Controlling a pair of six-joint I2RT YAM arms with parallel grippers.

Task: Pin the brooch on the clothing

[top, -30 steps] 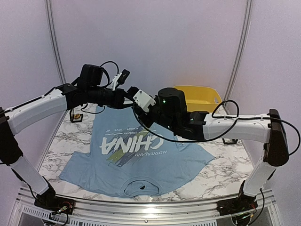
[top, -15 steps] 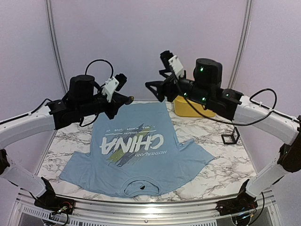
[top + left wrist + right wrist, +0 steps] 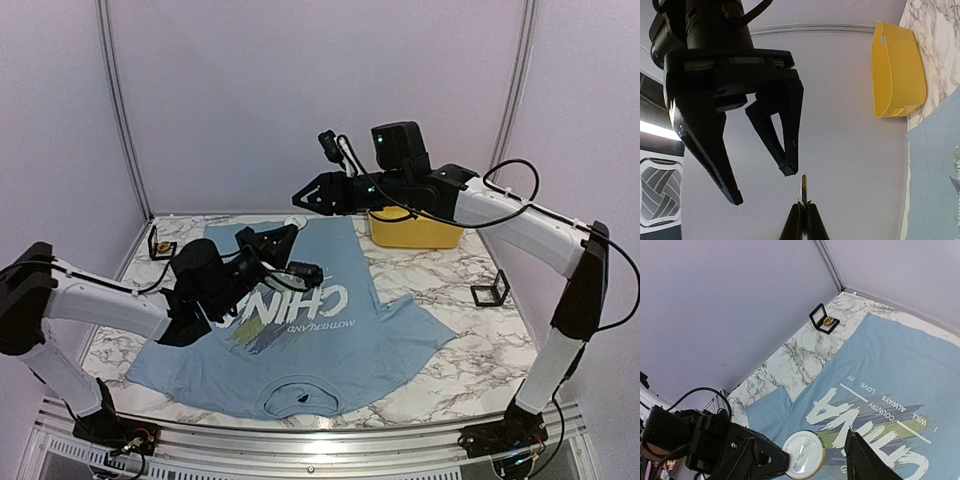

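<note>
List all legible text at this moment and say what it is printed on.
"CHINA": large white letters on the chest of the light blue T-shirt, partly covered by the left arm in the top view.
"MOTHERLAND": small white line along one side of it.
"I WILL ALWAYS LOVE MY COUNTRY": small white lines on the other side, clearest in the right wrist view.
Nothing else is readable.
</note>
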